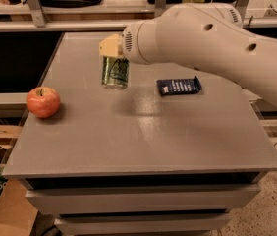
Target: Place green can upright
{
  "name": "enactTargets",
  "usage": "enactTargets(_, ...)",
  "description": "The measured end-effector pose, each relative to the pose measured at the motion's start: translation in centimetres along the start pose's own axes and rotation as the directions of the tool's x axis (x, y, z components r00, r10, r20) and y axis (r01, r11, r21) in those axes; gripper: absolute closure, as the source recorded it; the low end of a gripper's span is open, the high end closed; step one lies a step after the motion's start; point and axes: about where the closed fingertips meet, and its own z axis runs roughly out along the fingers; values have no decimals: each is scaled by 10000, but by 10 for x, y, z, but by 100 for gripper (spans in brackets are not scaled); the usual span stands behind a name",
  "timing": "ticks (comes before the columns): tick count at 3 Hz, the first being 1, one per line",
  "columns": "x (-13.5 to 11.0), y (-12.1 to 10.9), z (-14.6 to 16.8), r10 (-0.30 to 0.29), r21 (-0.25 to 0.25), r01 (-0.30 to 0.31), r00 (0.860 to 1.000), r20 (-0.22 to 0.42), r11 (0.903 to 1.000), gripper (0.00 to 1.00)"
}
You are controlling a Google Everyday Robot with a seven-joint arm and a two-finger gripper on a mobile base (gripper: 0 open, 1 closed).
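Observation:
The green can (115, 73) stands upright over the far left part of the grey table (143, 141), its base in the air, clearly above the surface. My gripper (111, 49) is directly above it, at the end of the big white arm (212, 43) that comes in from the right. A tan finger (108, 46) shows at the can's top, and the gripper is shut on the can's upper end. The other finger is hidden behind the arm.
A red apple (43, 102) sits near the table's left edge. A flat dark-blue packet (179, 86) lies right of the can. A cardboard box (6, 205) stands on the floor at the left. A shelf rail (55, 26) runs behind the table.

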Motion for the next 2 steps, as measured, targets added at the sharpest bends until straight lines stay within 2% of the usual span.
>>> enactTargets(1,-6,12,2,-188,-733,209,9994,290,9971,100)
enactTargets(2,-8,23,2,-651,-1308,739,9954,706,9886,100)
